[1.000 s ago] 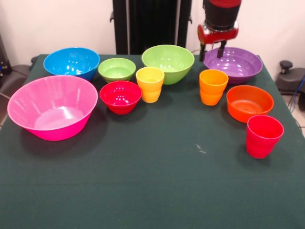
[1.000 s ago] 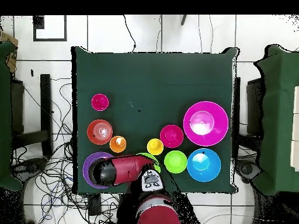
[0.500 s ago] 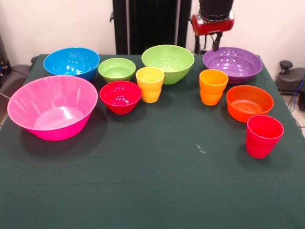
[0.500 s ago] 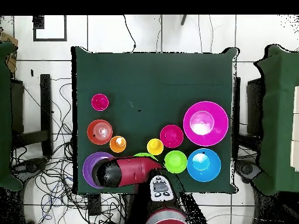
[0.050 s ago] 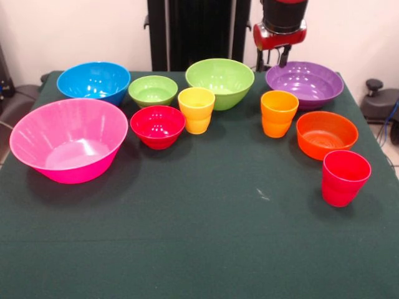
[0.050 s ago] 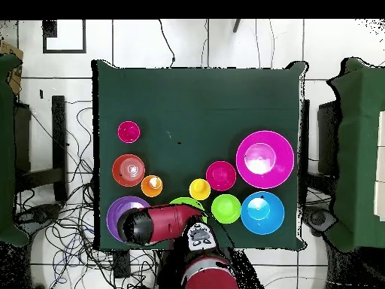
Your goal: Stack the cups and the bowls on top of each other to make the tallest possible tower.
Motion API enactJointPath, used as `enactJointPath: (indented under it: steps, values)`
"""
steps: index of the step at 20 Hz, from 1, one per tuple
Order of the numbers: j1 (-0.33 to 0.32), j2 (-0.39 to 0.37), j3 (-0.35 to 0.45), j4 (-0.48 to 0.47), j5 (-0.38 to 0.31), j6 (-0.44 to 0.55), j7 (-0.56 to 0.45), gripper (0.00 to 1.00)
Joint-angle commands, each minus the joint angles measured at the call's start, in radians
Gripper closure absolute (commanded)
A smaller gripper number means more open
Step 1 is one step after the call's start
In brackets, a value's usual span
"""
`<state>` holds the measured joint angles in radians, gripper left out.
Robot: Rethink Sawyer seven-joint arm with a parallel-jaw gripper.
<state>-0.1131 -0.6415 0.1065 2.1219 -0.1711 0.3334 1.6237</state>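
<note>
My gripper (image 5: 272,60) hangs open and empty above the far left rim of the purple bowl (image 5: 305,84). In front of that bowl stand the orange cup (image 5: 278,113), the orange bowl (image 5: 326,134) and the red cup (image 5: 345,177). The yellow cup (image 5: 196,109) stands mid-table beside the small red bowl (image 5: 157,126). Behind them are the lime bowl (image 5: 219,81), the small green bowl (image 5: 153,90) and the blue bowl (image 5: 93,80). The big pink bowl (image 5: 67,140) sits at the left. No tower shows: every piece stands singly. Overhead, the arm (image 6: 162,222) covers part of the purple bowl (image 6: 116,213).
A dark green cloth covers the table (image 5: 199,249). Black chairs (image 5: 380,99) stand beside the table's sides. Cables (image 6: 75,218) lie on the floor around the table in the overhead view.
The gripper has risen from just over the purple bowl's rim and shifted slightly left in the front view. The cups and bowls have not moved.
</note>
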Motion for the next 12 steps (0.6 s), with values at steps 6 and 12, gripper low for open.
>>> enactJointPath:
  steps: [6,12]
  values:
    - [0.021,0.114,0.042,-0.074,-0.076,-0.079,0.075,0.0]
    - [0.036,0.167,0.02,-0.12,-0.09,-0.116,0.094,0.0]
